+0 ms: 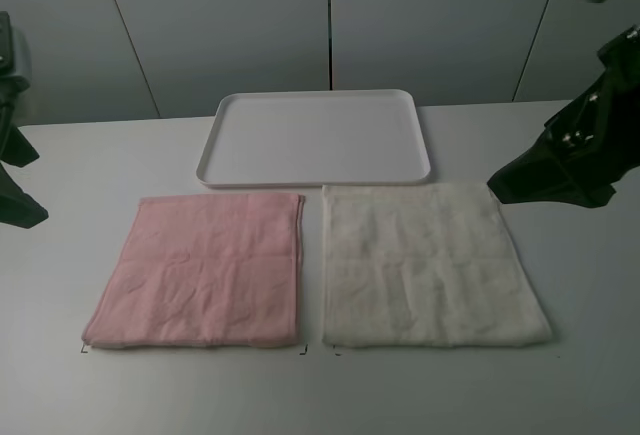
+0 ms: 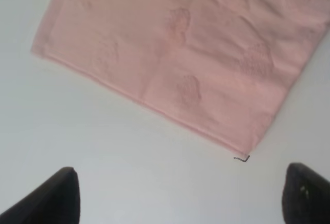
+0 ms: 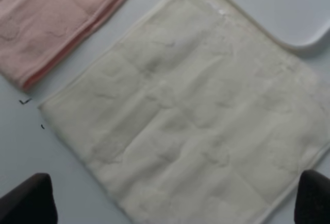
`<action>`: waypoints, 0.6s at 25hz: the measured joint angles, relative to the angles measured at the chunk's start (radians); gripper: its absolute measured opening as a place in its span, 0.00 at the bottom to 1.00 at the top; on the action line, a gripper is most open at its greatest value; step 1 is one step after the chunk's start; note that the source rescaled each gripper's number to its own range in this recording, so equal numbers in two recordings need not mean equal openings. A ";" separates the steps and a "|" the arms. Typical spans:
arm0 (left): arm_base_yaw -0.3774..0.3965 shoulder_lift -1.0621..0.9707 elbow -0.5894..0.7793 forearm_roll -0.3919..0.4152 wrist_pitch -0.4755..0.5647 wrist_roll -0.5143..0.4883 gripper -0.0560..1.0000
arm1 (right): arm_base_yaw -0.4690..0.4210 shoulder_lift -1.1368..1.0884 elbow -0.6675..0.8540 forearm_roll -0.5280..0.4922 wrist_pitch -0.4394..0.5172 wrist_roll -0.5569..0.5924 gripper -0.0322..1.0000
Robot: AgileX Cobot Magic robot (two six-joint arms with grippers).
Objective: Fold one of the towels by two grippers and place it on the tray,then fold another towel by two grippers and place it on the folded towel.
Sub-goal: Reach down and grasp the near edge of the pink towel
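The pale pink towel lies flat and unfolded on the white table, front left. Beside it on the right the cream-white towel lies flat too, a narrow gap between them. The white tray sits behind both with nothing in it. My left gripper hangs open above bare table off a corner of the pink towel, holding nothing. My right gripper is open above the cream towel, its fingers spread wide. In the high view the left arm and right arm stand at the table's sides.
Small black corner marks are drawn on the table at the towels' front corners. A grey panelled wall rises behind the table. Bare white table runs along the front edge and outside both towels.
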 joint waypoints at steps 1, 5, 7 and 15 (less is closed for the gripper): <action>-0.008 0.019 0.000 0.000 0.000 0.034 1.00 | 0.029 0.027 -0.011 -0.005 -0.005 -0.003 1.00; -0.077 0.090 0.000 0.049 0.000 0.102 1.00 | 0.165 0.126 -0.067 -0.082 -0.016 -0.004 1.00; -0.125 0.134 0.000 0.104 0.000 0.102 1.00 | 0.227 0.175 -0.100 -0.116 -0.016 0.001 1.00; -0.259 0.325 0.000 0.214 -0.004 0.066 1.00 | 0.352 0.341 -0.219 -0.178 0.025 0.027 1.00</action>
